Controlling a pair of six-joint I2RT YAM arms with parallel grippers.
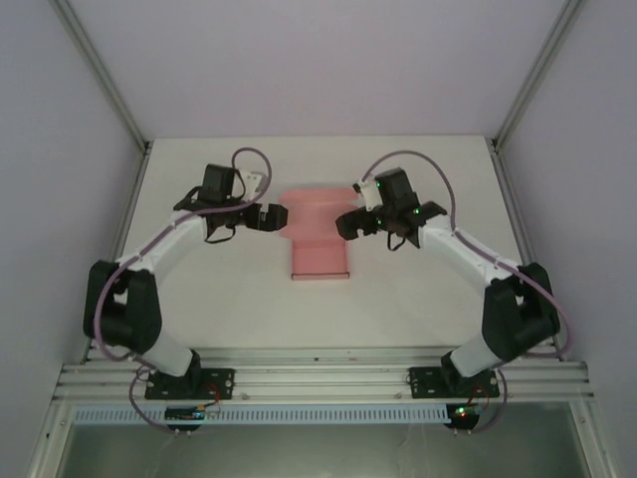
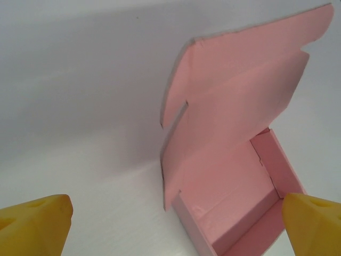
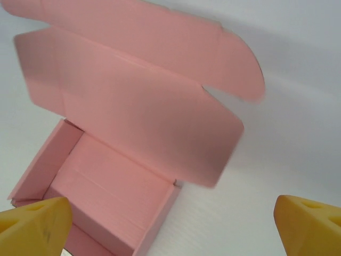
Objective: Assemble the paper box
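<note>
Nearest the top camera runs the aluminium rail [image 1: 318, 373] at the table's near edge, with both arm bases bolted to it. Beyond it, on the white table [image 1: 199, 299], the pink paper box [image 1: 320, 249] sits about midway between the left and right edges and somewhat nearer the far edge. Its wider part lies between the two grippers and its narrower part reaches toward the near edge. The left gripper [image 1: 273, 217] is just beside the box's left side, and the right gripper [image 1: 346, 225] is just beside its right side.

From the left wrist, the left gripper [image 2: 175, 226] has its yellow fingertips [image 2: 33, 224] spread to the bottom corners of the view, holding nothing. The paper box [image 2: 229, 181] shows as an open tray with its lid [image 2: 240, 90] standing up behind it, flaps unfolded. One fingertip overlaps the tray's corner; whether it touches I cannot tell.

From the right wrist, the right gripper [image 3: 170, 226] is likewise spread wide, its fingertips [image 3: 309, 226] far apart and gripping nothing. The paper box [image 3: 117, 186] lies below it on the table, tray open, with the lid [image 3: 133, 106] leaning back and its rounded flap out to the side.
</note>
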